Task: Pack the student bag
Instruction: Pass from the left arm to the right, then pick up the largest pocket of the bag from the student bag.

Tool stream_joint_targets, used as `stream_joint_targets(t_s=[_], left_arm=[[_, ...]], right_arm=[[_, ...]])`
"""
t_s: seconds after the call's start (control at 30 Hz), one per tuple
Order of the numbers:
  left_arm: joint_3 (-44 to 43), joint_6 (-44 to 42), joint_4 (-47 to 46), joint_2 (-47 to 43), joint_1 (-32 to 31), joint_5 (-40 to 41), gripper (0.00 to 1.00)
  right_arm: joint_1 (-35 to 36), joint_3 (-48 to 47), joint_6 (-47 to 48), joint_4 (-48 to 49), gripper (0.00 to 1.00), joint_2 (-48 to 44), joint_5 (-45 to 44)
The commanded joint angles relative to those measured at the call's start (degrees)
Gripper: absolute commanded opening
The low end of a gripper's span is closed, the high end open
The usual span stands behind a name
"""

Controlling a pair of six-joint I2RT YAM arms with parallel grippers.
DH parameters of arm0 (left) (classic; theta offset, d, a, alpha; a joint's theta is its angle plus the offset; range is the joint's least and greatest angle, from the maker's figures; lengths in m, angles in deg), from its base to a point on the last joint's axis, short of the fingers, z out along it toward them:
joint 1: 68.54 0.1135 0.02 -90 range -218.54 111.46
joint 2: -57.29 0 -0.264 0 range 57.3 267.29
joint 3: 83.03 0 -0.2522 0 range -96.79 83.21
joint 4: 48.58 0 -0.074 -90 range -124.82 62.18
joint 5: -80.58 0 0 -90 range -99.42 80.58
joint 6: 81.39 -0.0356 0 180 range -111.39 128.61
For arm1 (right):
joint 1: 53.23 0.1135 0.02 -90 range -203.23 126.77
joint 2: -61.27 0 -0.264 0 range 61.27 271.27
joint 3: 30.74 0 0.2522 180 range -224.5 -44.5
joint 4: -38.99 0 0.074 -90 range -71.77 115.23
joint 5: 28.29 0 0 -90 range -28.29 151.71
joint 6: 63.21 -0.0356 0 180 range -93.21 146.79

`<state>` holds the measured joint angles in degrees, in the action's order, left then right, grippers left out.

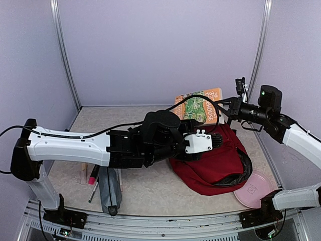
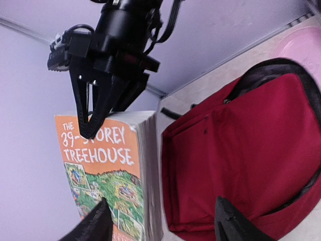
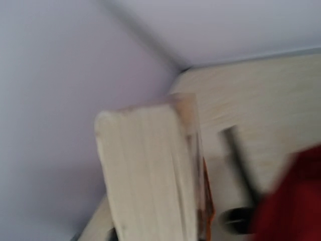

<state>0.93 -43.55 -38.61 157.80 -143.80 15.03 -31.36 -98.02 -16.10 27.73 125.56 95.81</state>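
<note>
Orange book [image 2: 108,175] edge in right pincer [image 2: 92,129], beside red student bag [image 2: 246,150]

The bag [image 1: 210,165] lies right of centre on the table [image 1: 150,193], its opening toward the lower right. Directly behind it, at upper centre, is the book [image 1: 198,108], close to the bag's far edge. The plate [image 1: 253,191] lies at lower right, against the bag's opening. The pouch [image 1: 109,188] sits at lower left near the front edge, well apart from the bag, with pens [image 1: 93,175] just left of it. The left gripper [image 1: 218,140] hangs over the bag's upper part. In the left wrist view the right gripper [image 2: 91,125] meets the book's top edge at upper left, the bag right of the book
</note>
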Motion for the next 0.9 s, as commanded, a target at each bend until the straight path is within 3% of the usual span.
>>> stream_joint_targets(t_s=[0.0, 0.07, 0.13, 0.2, 0.3, 0.33, 0.4, 0.6, 0.63, 0.73, 0.77, 0.87], left_arm=[[-3.63, 15.57, 10.69, 1.28, -0.98, -20.06, 0.78], [-5.47, 22.11, 11.42, 2.66, -0.55, -31.21, 0.83], [-11.81, 27.16, 17.36, 8.02, 0.82, -41.73, 0.82], [-20.5, 29.72, 24.99, 15.2, 1.68, -47.01, 0.81], [-35.25, 29.75, 37.59, 26.93, 2.97, -54.92, 0.91], [-38.96, 31.27, 39.85, 29.95, 3.28, -54.48, 0.97], [-44.14, 33.68, 41.35, 34.07, 3.77, -49.96, 0.99], [-44.34, 35.19, 35.31, 37.27, 2.97, -37.28, 0.95], [-44.3, 35.52, 34.37, 37.69, 3.12, -35.26, 0.85], [-44.28, 37.87, 32.42, 37.43, 4.52, -32.78, 0.11], [-43.99, 39.54, 31.73, 36.72, 5.16, -32.76, 0.0], [-38.68, 42.66, 26.28, 31.07, 7.67, -37.17, 0.0]], right_arm=[[-7.59, 3.73, 1.25, -1.11, 0.0, -5.09, -0.74], [-10.9, 4.9, 2.54, -3.06, 0.0, -7.08, -1.24], [-14.26, 5.12, 3.57, -4.86, 0.0, -8.69, -1.57], [-16.77, 4.76, 4.58, -6.67, 0.0, -10.08, -1.6], [-17.47, 3.46, 6.41, -9.16, 0.0, -10.91, -2.02], [-17.54, 2.96, 7.04, -9.85, 0.0, -10.94, -2.03], [-17.56, 2.36, 7.83, -11.1, 0.0, -11.07, -1.8], [-17.56, 1.45, 9.26, -13.13, 0.0, -11.89, -0.45], [-17.56, 0.79, 9.84, -14.18, 0.0, -11.98, -0.45], [-17.56, -1.78, 11.71, -17.61, 0.0, -12.66, -0.57], [-17.56, -2.98, 12.39, -18.92, 0.0, -13.09, -0.8], [-17.56, -7.37, 14.9, -23.29, 0.0, -14.72, -1.63]])
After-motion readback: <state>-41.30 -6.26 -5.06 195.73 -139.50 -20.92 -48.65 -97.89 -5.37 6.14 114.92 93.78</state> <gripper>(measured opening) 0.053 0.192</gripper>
